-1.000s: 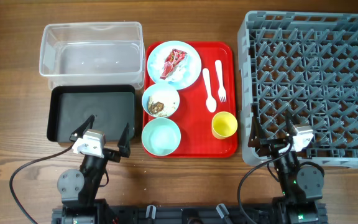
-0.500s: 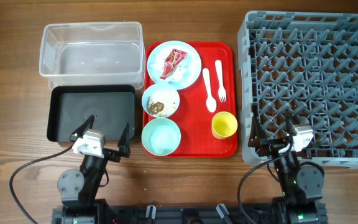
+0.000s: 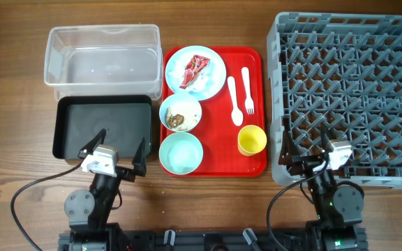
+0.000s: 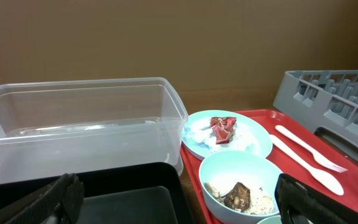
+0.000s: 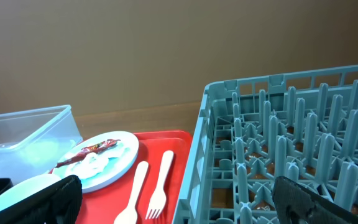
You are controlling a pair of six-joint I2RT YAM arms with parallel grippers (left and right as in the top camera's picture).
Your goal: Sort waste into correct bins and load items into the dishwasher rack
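Note:
On the pale blue plate (image 3: 195,72) lies the red-and-white wrapper with tissue (image 3: 194,71); it also shows in the left wrist view (image 4: 222,129). One bowl (image 3: 181,113) holds rice crumbs and brown scraps (image 4: 240,196); the other bowl (image 3: 181,153) is empty. The yellow cup (image 3: 252,140), white spoon (image 3: 234,100) and fork (image 3: 247,90) lie on the red tray. The clear tub (image 3: 103,54) and black tray (image 3: 103,127) sit at left. The grey rack (image 3: 354,97) is at right. My left gripper (image 3: 114,148) is open over the black tray's front edge. My right gripper (image 3: 304,148) is open over the rack's front left corner.
The flat red serving tray (image 3: 255,64) lies between the bins and the rack. The wooden table (image 3: 12,104) extends to the left. Cables loop from both grippers back along the arms.

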